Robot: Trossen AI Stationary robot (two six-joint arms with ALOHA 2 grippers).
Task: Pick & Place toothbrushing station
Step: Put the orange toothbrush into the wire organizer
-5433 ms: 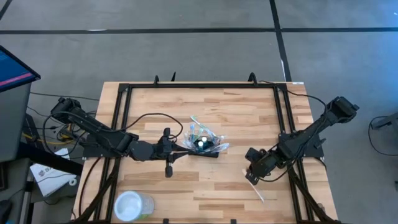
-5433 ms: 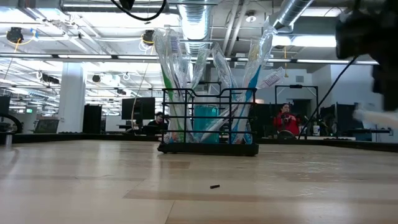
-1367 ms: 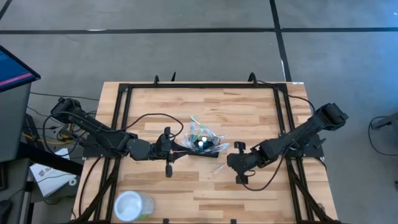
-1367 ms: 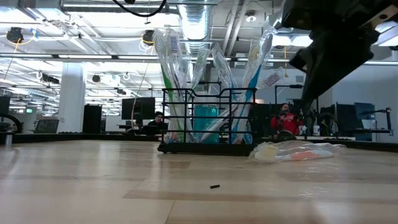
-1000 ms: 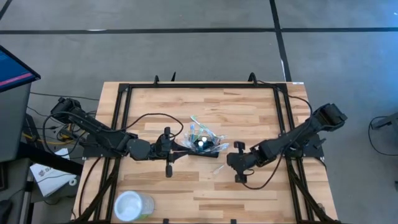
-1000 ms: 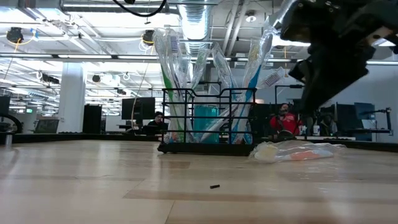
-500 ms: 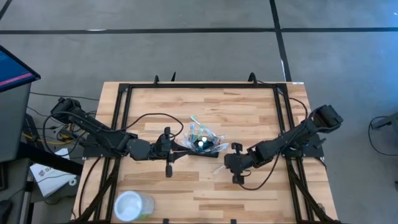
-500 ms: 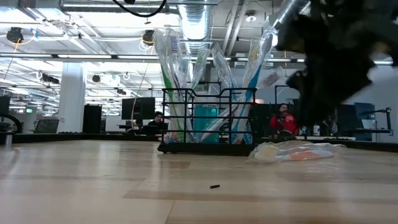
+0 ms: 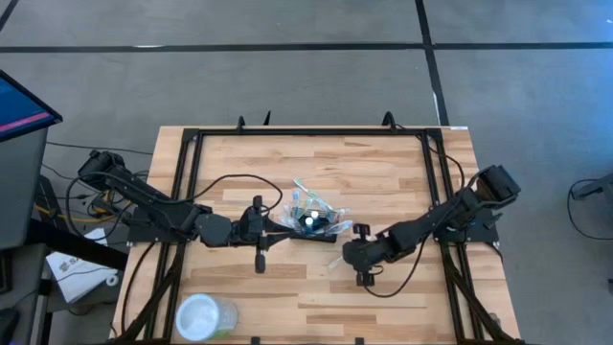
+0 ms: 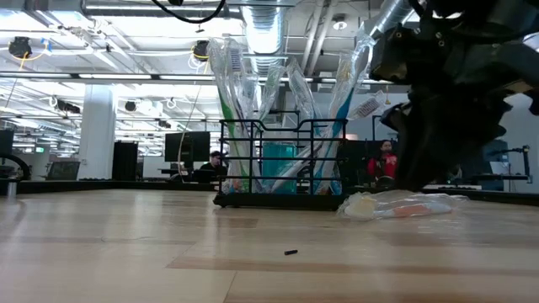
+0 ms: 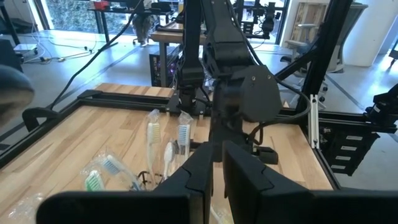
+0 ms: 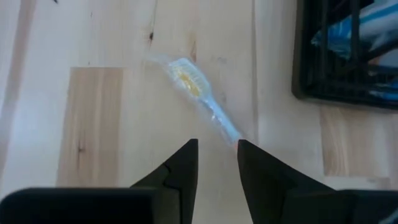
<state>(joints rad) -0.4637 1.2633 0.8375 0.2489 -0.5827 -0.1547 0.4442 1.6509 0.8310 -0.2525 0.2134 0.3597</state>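
The toothbrushing station, a small black wire caddy, stands on the table's middle with several wrapped toothbrushes upright in it. One more wrapped toothbrush lies flat on the wood just right of the caddy. My right gripper is open and slants down over it, one finger on each side of the handle's end. My left gripper hovers high at the caddy's left, shut. It points level past the brush heads, with nothing seen between its fingers. My right gripper comes at the lying toothbrush slanting from above, from the table's right. The handle's end runs up to the inner edge of one fingertip. I cannot tell whether they touch. The toothbrush lies flat on the table.
A clear round cup stands near the table's front left corner. A black frame rail runs along the table's sides and back. A small dark speck lies on the wood in front of the caddy.
My right gripper has carried the toothbrush down to beside the caddy, opened, and shifted a little toward the table's left. The caddy has stayed where it was.
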